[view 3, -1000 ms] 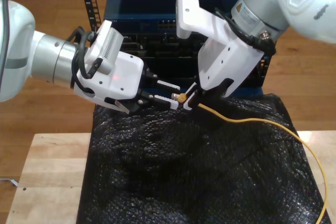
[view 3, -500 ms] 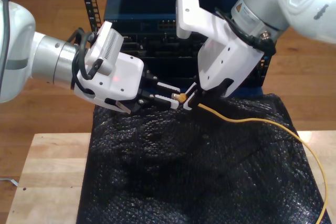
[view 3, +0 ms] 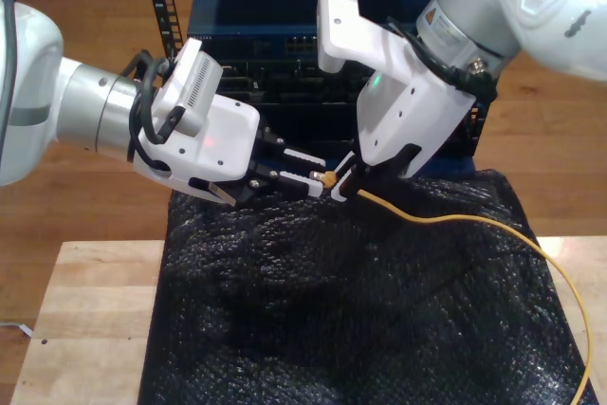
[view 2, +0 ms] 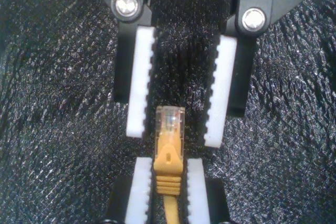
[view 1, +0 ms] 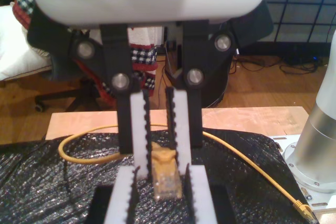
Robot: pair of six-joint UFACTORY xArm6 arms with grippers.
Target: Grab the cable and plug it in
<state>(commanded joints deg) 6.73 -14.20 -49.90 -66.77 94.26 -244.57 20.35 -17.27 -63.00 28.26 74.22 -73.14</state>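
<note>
The yellow-orange cable (view 3: 455, 218) runs over the black mat to the exterior view's right edge. My first gripper (view 3: 343, 185), on the arm at the exterior view's right, is shut on the cable's boot just behind the clear plug (view 2: 170, 121). My second gripper (view 3: 321, 174), on the arm at the exterior view's left, faces it nose to nose. It stands open, with the plug tip between its white pads (view 2: 140, 82) and a gap on each side. The first wrist view shows my first gripper (view 1: 161, 167) pinching the plug (view 1: 167, 184).
A black textured mat (view 3: 332, 310) covers the wooden table (view 3: 85, 310). Behind the grippers stands a blue rack unit (view 3: 266, 16) with ports (view 3: 302, 45). The cable's other plug (view 1: 303, 206) lies near a robot base (view 1: 320, 140). A chair (view 1: 63, 77) stands beyond the table.
The first arm's wrist housing has shifted very slightly toward the exterior view's left. The plug stays between the two grippers as before.
</note>
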